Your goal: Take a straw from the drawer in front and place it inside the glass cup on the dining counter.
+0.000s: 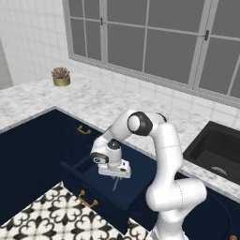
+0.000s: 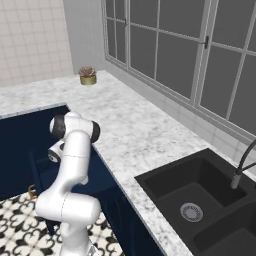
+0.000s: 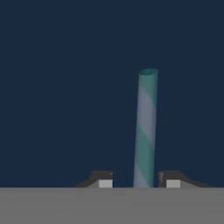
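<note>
Gripper [image 3: 136, 183] low over open navy drawer [image 1: 101, 185], jaws open around flat-lying green-striped straw [image 3: 146, 127].

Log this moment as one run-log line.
phase: grasp | gripper: fingers around straw | drawer: open | straw: lying flat

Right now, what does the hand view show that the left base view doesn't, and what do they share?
Hand view: the straw close up, with teal and pale grey stripes and an open round end, lying between the two fingertips against navy. Left base view: the open drawer with its gold handle, the marble worktop, the black sink, a potted plant. Both: the gripper over the drawer, with the straw between its fingers.
</note>
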